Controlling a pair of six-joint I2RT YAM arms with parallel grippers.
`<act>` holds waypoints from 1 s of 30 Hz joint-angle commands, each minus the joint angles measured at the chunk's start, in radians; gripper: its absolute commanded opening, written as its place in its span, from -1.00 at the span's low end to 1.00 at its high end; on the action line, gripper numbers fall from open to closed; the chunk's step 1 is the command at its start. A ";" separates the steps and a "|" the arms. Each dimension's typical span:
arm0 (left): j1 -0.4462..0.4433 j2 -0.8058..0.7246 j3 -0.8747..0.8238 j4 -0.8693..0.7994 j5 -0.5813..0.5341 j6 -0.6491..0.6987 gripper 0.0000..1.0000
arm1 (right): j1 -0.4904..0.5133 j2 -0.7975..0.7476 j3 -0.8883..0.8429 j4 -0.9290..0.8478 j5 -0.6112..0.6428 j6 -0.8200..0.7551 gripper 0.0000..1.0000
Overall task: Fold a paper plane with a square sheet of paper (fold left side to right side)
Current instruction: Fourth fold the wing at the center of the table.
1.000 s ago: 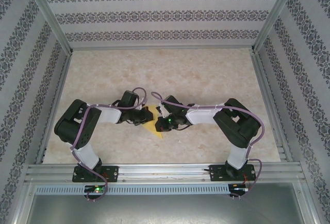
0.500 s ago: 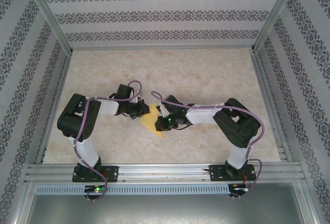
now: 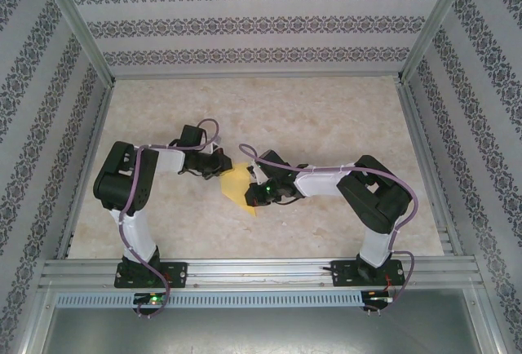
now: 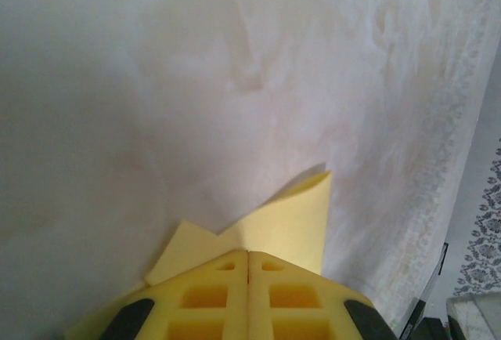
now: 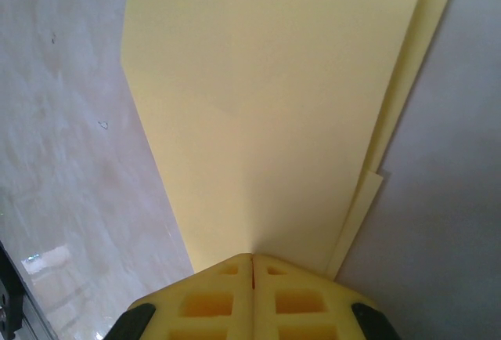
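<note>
bright, even light with soft shadows; overhead view sharp, both wrist views soft and hazy.

We find the paper (image 3: pixel 236 189) on the table (image 3: pixel 326 117), between the two pincers. The left pincer (image 3: pixel 226 168) is at the paper's far left corner and the right pincer (image 3: pixel 254 197) at its near right edge.

Seen from the left pincer (image 4: pixel 248 255), the paper (image 4: pixel 274 226) lies straight ahead of the tips. It spreads to their left and beneath them. One flap tilts up ahead and slightly right, with table beyond it.

Seen from the right pincer (image 5: pixel 252 260), the paper (image 5: pixel 266 97) runs flat straight ahead from the tips. Its layered edges lie to the right, and there is table on either side.
</note>
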 commanded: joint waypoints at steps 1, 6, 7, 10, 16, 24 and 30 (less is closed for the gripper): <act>0.073 0.049 0.040 0.013 -0.191 0.060 -1.00 | 0.017 0.068 -0.068 -0.204 0.042 0.008 -1.00; 0.089 0.055 0.080 -0.014 -0.186 0.073 -1.00 | 0.016 0.065 -0.074 -0.178 0.027 0.021 -1.00; 0.091 0.055 0.089 -0.019 -0.183 0.076 -1.00 | 0.015 0.066 -0.074 -0.173 0.023 0.022 -1.00; 0.096 0.054 0.122 -0.051 -0.176 0.090 -1.00 | 0.015 0.068 -0.073 -0.163 0.020 0.028 -1.00; 0.101 -0.029 0.136 -0.107 -0.185 0.126 -1.00 | 0.011 0.066 -0.080 -0.138 0.017 0.045 -1.00; 0.074 -0.282 -0.043 -0.088 -0.105 0.112 -1.00 | -0.003 0.051 -0.097 -0.113 0.023 0.057 -1.00; -0.017 -0.409 -0.194 0.035 -0.002 0.008 -1.00 | -0.007 0.046 -0.105 -0.095 0.028 0.065 -1.00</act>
